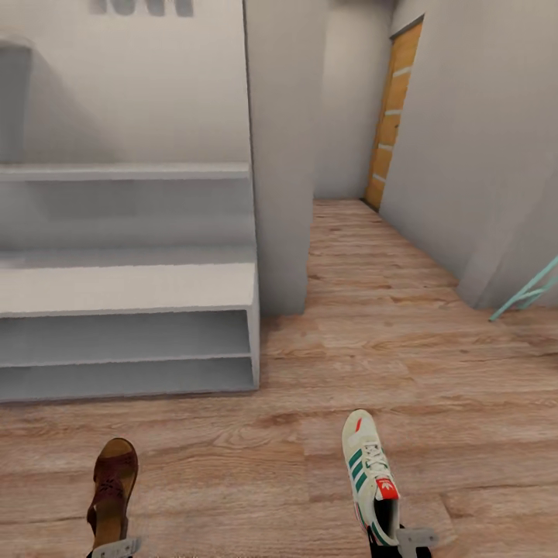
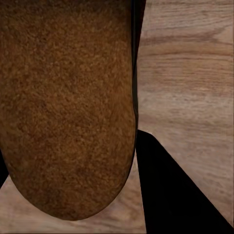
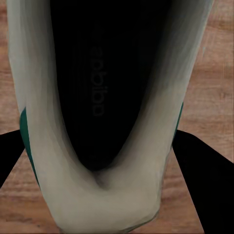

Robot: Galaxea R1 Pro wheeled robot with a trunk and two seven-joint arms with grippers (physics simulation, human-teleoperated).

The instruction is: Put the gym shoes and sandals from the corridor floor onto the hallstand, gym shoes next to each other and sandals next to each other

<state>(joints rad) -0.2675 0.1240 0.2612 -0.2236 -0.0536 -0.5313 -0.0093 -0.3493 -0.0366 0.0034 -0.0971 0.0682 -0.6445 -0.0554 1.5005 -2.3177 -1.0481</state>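
shoes in hand, rack ahead

your left pincer (image 1: 116, 549) grips a brown sandal (image 1: 113, 487) by its heel; your right pincer (image 1: 403, 540) grips a white sneaker (image 1: 370, 474) likewise. both hang over the wood floor (image 1: 434, 372). the white shoe rack (image 1: 132, 288) stands ahead to the left.

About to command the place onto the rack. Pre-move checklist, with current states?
1. Left gripper holding brown flat leather-look sandal: ok.
2. Right gripper holding white low-top sneaker with green stripes: ok.
3. White hallstand bench top free: ok.
4. Two low open shelves free: ok.
5. Wood-grain plank floor between shoes and hallstand free of obstacles: ok.
6. Second sandal and second sneaker located: not ok.
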